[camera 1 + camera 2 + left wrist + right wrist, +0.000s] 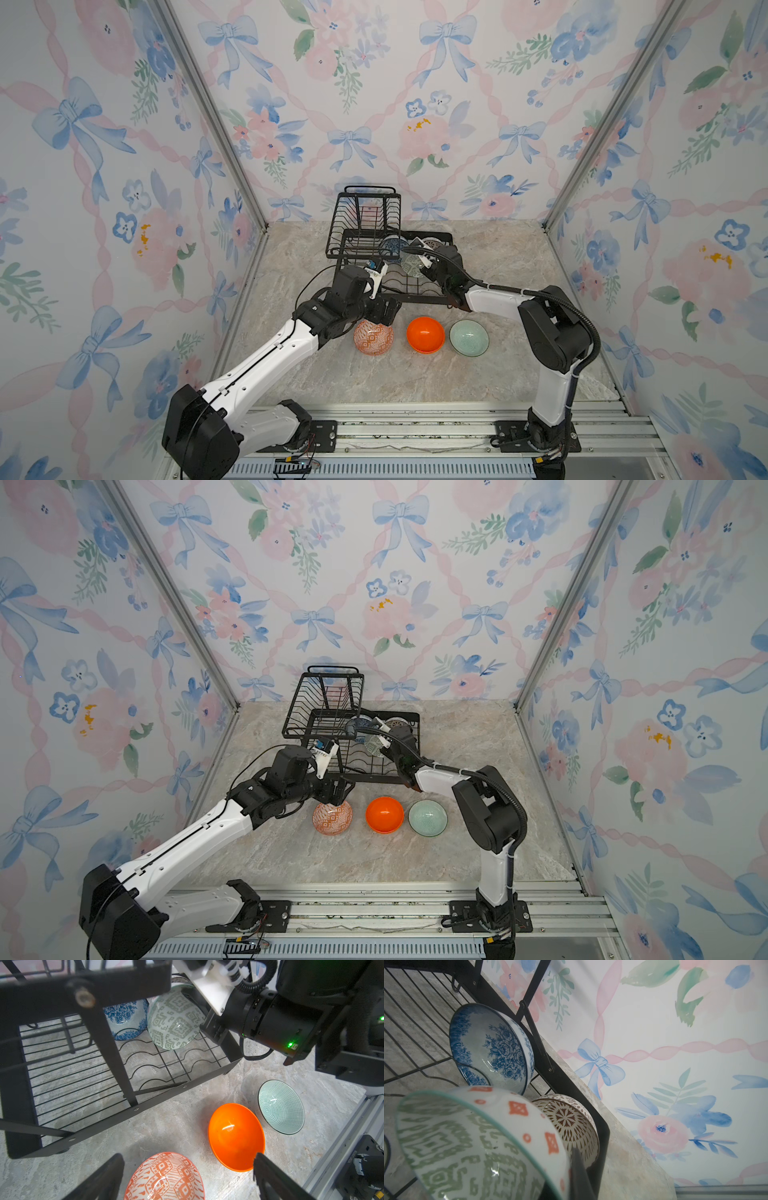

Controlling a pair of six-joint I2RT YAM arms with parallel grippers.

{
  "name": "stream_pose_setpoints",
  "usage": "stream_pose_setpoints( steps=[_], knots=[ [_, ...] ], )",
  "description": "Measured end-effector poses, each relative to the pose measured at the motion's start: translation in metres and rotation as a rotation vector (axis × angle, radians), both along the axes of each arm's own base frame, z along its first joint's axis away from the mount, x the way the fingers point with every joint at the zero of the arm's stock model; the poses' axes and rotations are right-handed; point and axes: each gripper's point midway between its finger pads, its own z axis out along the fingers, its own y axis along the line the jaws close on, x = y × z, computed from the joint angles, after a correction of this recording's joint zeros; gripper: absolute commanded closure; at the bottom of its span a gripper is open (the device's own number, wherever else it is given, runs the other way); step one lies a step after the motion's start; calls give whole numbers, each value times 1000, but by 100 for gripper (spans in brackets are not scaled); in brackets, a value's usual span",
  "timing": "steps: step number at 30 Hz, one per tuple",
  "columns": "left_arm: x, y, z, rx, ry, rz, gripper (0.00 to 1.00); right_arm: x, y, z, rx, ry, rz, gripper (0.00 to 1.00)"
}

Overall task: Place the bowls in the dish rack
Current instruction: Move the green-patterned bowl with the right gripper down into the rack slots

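Observation:
The black wire dish rack (415, 292) (328, 671) stands at the back of the table. In its lower tray a blue-white floral bowl (492, 1051) and a white-brown lattice bowl (571, 1122) lean on edge. My right gripper (426, 266) (569, 1167) is shut on the rim of the grey-green patterned bowl (174, 1020) (456, 1142), tilted over that tray. On the table in front lie the orange-white geometric bowl (373, 338), the plain orange bowl (425, 334) and the pale mint bowl (468, 337). My left gripper (384, 316) (188, 1157) hangs open just above the orange-white bowl (164, 1178).
Floral walls close in the marble table on three sides. An aluminium rail (415, 432) with both arm bases runs along the front edge. The rack's raised basket (363, 224) sits at its left end, close to my left wrist.

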Motion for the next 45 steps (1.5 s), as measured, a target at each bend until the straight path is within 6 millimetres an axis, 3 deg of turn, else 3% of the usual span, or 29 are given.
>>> stream_pose_setpoints(
  steps=[9,21,45],
  knots=[
    [2,0,-4,4,12,1,2,10,12,7,37,19,-7,100],
    [2,0,-4,4,12,1,2,13,23,-11,38,88,-12,100],
    [2,0,-5,2,18,-3,2,19,37,-24,111,136,-34,100]
  ],
)
